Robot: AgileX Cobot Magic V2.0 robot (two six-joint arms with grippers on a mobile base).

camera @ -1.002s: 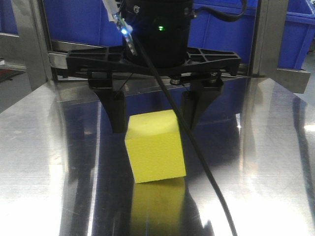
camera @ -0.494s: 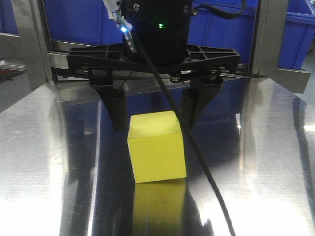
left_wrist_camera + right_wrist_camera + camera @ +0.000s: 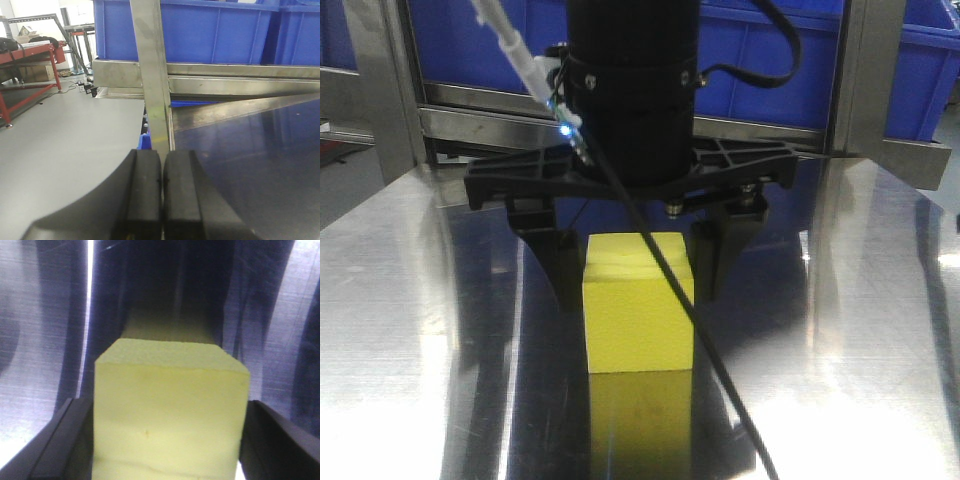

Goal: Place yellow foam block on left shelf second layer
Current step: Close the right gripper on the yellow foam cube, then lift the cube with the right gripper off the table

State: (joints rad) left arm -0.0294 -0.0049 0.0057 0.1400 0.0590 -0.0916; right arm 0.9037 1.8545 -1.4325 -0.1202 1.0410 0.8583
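Observation:
The yellow foam block (image 3: 638, 320) stands square on the shiny metal surface (image 3: 410, 330). My right gripper (image 3: 638, 292) reaches down over it, with one black finger at each side of the block. In the right wrist view the block (image 3: 170, 415) fills the whole gap between the fingers (image 3: 75, 440), which sit right against its sides; the jaws are spread wide. My left gripper (image 3: 162, 156) is shut and empty, off beside a metal shelf post (image 3: 152, 75).
Blue plastic bins (image 3: 790, 60) stand behind a metal rail (image 3: 480, 125) at the back. Upright steel posts (image 3: 865, 70) flank the surface. A black cable (image 3: 720, 385) hangs in front of the block. Grey floor (image 3: 60, 130) lies left of the shelf.
My right gripper has come down lower around the block. The block, which stood turned at an angle, now sits square between the fingers.

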